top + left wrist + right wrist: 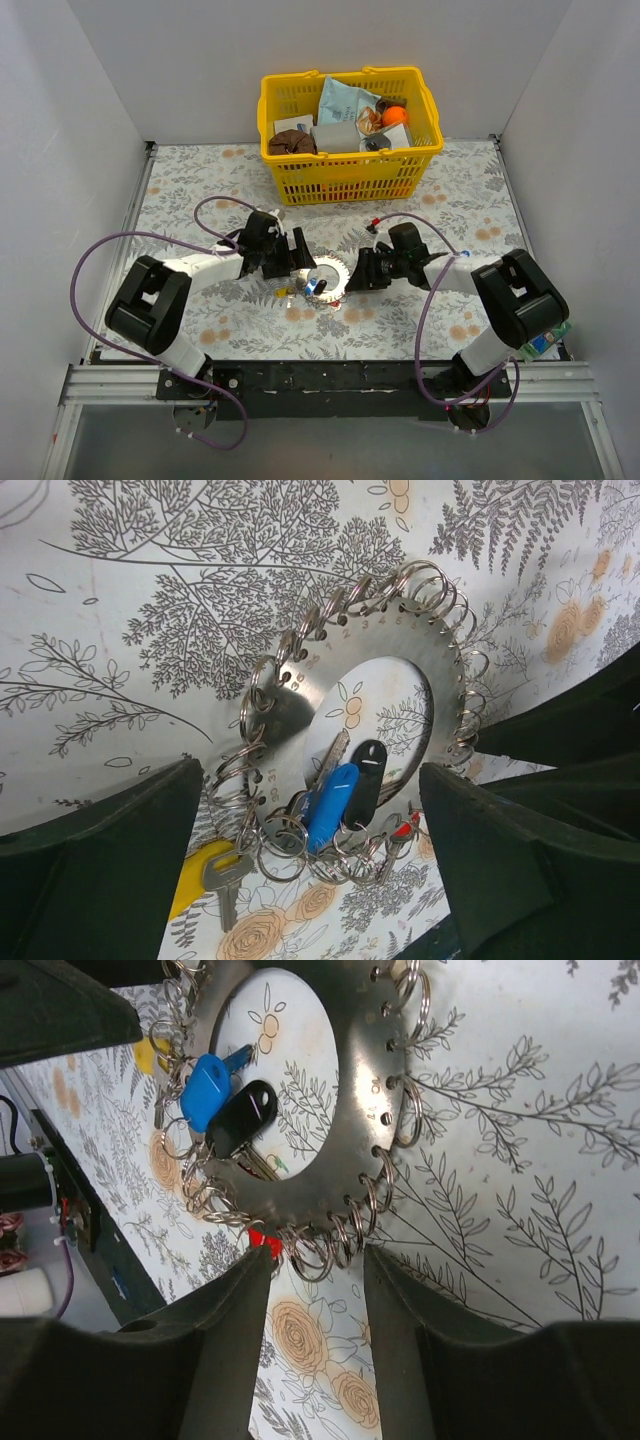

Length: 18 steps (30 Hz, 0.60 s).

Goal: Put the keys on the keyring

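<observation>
Keyring [330, 270] lies flat on the floral surface [200, 180], mid-workspace, between the two arms. Small split rings [440, 590] are threaded all round its rim. Blue key [333, 802] and black key [365, 778] lie side by side across the centre hole, hung from the robot-side rim. Yellow key [200, 875] is just outside that rim on the surface. A red key head [405, 828] shows among the rim rings. Left end effector [303, 260] is spread wide, fingers [100, 860] either side of the ring. Right end effector [358, 272] has a moderate gap with nothing clamped. Rim rings sit at the mouth of its fingers [225, 1340]; can't tell if they touch. Yellow basket [340, 180] stands at the far edge, well apart.
</observation>
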{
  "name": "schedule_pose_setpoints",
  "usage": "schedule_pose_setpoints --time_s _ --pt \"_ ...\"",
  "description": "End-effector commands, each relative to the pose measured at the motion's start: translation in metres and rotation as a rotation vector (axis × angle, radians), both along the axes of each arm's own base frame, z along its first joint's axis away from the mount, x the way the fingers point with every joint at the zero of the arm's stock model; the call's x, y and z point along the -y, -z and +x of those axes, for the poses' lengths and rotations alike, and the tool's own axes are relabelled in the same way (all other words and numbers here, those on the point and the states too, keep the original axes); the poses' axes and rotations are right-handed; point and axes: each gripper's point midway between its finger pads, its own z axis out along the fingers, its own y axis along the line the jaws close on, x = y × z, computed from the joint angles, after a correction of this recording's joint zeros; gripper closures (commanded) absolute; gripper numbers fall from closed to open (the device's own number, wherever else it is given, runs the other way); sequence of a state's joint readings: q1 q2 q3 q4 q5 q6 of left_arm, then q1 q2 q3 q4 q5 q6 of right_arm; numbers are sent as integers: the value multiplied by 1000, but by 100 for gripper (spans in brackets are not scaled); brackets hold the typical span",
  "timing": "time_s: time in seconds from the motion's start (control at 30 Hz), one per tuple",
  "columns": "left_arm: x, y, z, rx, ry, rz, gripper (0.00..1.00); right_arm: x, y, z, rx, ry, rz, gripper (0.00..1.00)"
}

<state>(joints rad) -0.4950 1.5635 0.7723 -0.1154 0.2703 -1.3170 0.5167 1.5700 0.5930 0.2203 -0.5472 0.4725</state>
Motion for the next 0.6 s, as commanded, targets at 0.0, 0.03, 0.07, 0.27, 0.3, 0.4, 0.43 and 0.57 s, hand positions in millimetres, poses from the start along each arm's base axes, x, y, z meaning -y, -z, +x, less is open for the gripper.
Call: schedule_pose_setpoints --time_s 0.0,0.03,0.07,0.27,0.3,0.4,0.43,0.57 --pt "2 15 -25 -78 34 -2 12 -1 12 6 -18 8 -44 50" --pt "2 17 -27 -83 37 1 13 -2 12 8 -14 5 -44 50" --pt "2 18 -28 -85 36 3 14 -2 13 9 -14 5 -49 50" --pt "1 23 -36 -106 38 5 23 -12 11 23 3 -8 -48 52" --pt "2 23 -38 -111 33 2 23 -13 11 24 1 -9 -48 52" --pt "2 23 -46 -123 34 -3 25 -20 12 29 4 -24 -50 52" --pt "2 23 -51 -128 36 -4 25 -23 12 31 5 -31 -50 52" --pt "2 20 -63 -136 37 -13 25 -30 11 35 13 -39 -57 52"
